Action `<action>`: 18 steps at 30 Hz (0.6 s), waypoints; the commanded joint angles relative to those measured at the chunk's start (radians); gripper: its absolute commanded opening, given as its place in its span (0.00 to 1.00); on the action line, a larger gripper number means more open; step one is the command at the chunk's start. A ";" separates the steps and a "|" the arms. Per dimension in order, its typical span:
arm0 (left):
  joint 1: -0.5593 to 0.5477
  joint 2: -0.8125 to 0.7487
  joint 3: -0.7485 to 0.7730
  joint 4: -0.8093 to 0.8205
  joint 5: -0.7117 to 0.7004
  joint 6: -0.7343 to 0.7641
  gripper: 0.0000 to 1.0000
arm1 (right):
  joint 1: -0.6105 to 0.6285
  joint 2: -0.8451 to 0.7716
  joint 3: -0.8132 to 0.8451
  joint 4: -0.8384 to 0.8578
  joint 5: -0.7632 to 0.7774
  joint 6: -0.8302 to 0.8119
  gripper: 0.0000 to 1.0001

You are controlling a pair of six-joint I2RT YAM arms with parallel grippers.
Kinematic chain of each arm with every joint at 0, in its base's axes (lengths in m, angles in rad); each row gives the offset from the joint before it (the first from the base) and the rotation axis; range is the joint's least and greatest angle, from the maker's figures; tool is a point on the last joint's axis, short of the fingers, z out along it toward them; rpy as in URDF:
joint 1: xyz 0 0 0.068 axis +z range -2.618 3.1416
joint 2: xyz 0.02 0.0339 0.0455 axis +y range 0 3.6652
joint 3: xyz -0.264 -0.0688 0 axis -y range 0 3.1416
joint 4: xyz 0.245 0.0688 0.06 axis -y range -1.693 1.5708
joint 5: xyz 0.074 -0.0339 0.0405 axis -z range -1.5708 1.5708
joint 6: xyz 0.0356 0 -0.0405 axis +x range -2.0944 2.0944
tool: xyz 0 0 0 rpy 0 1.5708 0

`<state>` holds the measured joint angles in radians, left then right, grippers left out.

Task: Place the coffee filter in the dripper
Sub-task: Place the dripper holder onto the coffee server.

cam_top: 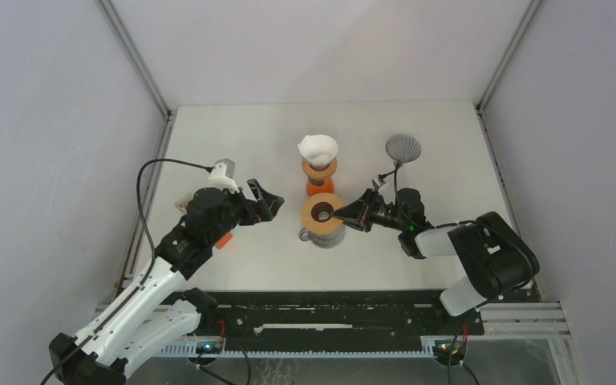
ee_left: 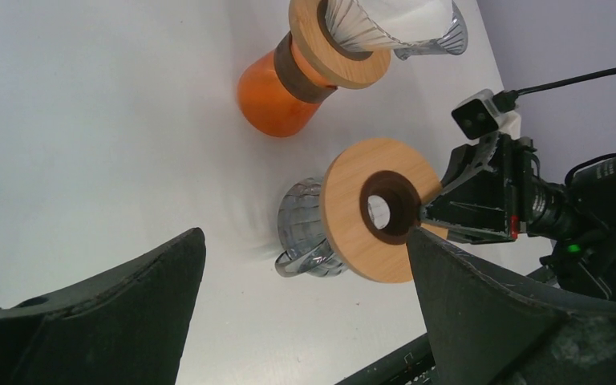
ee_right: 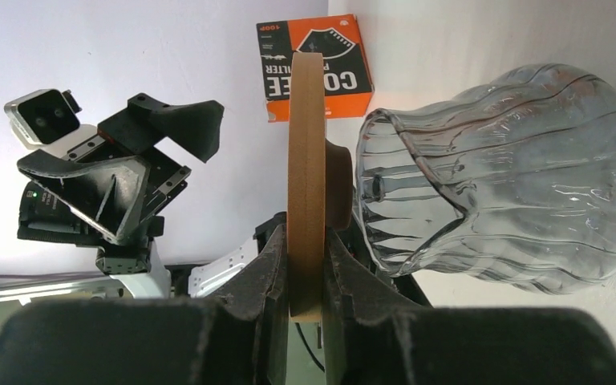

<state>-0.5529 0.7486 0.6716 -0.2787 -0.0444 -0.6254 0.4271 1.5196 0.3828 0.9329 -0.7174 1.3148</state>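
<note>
The right hand (cam_top: 338, 213) pinches the wooden collar (cam_top: 322, 212) of the glass dripper (cam_top: 325, 237). The left hand (cam_top: 270, 201) is spread nearby. The white coffee filter (cam_top: 318, 147) sits in the orange dripper (cam_top: 319, 186) behind it.

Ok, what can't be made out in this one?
Top external: filter box mostly hidden under the left arm.
Left wrist: white filter in the orange dripper cut off by the top edge.
Right wrist: box lettering partly blocked by the wooden collar the right gripper clamps.

Right gripper (cam_top: 341, 215) crowding the dripper (cam_top: 311, 207) from the right, orange stand (cam_top: 318, 187) close behind, bare table (cam_top: 265, 258) leftward
</note>
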 commanded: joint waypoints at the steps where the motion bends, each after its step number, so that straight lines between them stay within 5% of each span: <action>1: 0.004 0.021 -0.017 0.068 0.027 -0.019 1.00 | 0.016 0.033 0.033 0.146 0.012 0.038 0.00; 18: 0.004 0.053 -0.038 0.093 0.043 -0.028 0.99 | 0.027 0.041 0.019 0.038 0.038 -0.019 0.07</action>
<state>-0.5529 0.7982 0.6502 -0.2401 -0.0181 -0.6399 0.4416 1.5688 0.3832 0.9199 -0.6884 1.3109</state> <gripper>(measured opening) 0.996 0.225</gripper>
